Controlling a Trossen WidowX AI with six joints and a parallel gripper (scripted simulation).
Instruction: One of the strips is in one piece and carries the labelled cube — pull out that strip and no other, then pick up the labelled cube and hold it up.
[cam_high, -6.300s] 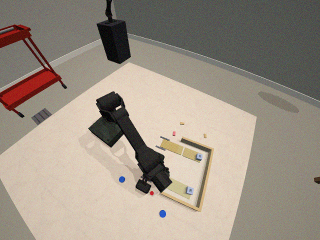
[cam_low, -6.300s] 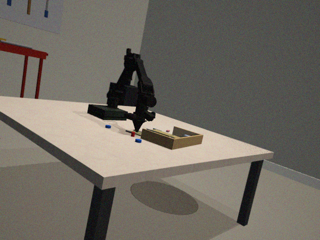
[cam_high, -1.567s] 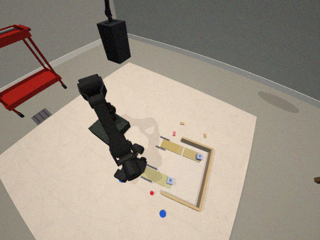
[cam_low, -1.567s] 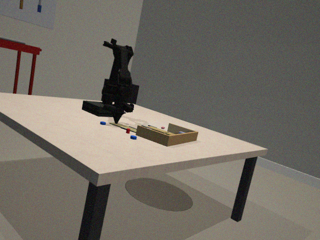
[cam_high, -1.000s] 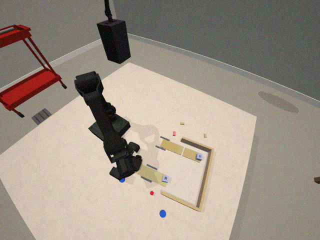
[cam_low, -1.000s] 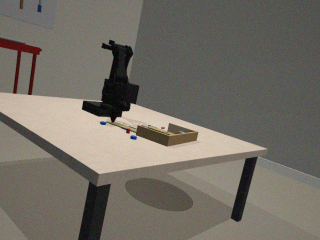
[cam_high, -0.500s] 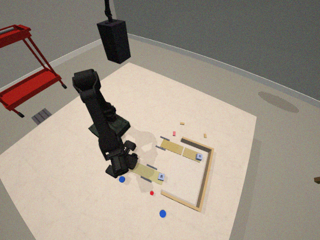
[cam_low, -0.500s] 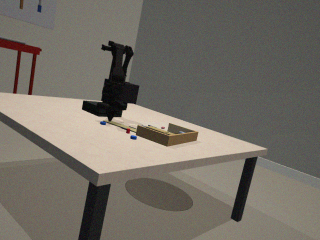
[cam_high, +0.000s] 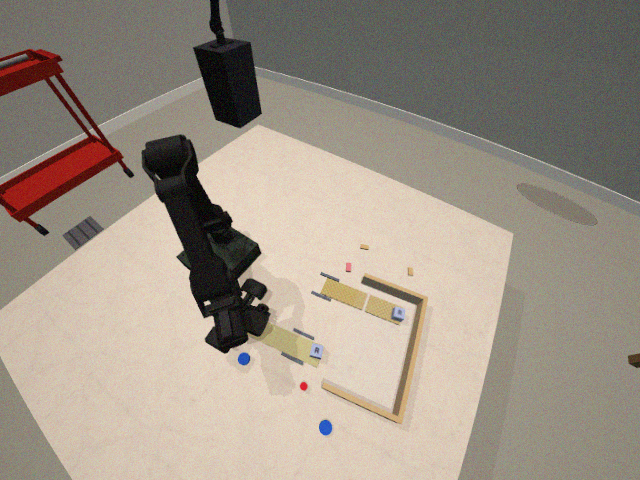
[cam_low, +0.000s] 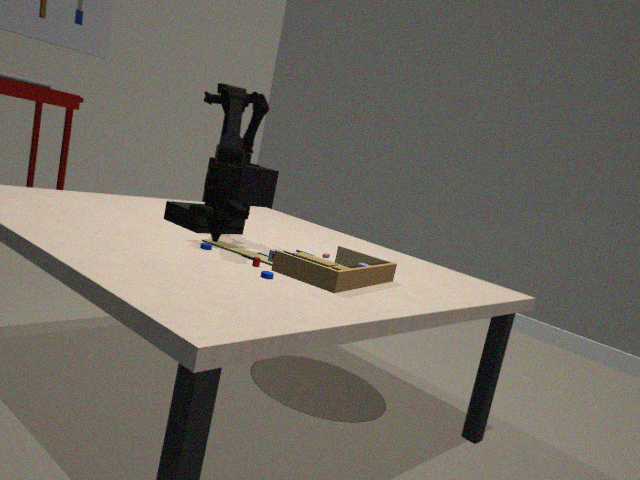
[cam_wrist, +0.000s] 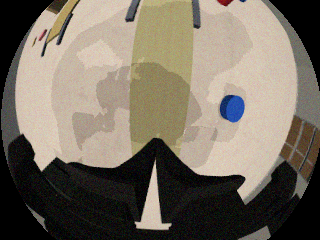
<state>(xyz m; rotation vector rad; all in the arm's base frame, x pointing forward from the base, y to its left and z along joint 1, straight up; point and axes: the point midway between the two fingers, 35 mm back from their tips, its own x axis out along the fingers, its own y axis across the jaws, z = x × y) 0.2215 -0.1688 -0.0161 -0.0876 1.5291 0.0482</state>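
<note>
My gripper (cam_low: 215, 240) (cam_wrist: 156, 141) is shut, its tips together and touching or just above the near end of the one-piece yellow-green strip (cam_high: 286, 341) (cam_low: 235, 249) (cam_wrist: 162, 45); nothing shows between the fingers. That strip lies flat between two grey rails. A pale blue cube (cam_high: 316, 351) (cam_low: 271, 255) marked with a dark letter, apparently R, sits near its far end, outside the wooden frame's walls. A second strip (cam_high: 343, 293) is split by a gap from its far piece (cam_high: 381, 308), which carries another pale blue labelled cube (cam_high: 398, 313) inside the frame. Neither cube shows in the wrist view.
A three-sided wooden frame (cam_high: 412, 356) (cam_low: 305, 271) stands beyond the rails. A blue disc (cam_high: 244, 358) (cam_low: 206, 246) (cam_wrist: 234, 108) lies beside the strip's near end. A red cylinder (cam_high: 303, 385) (cam_low: 256, 261) and another blue disc (cam_high: 325, 427) (cam_low: 267, 274) are nearby.
</note>
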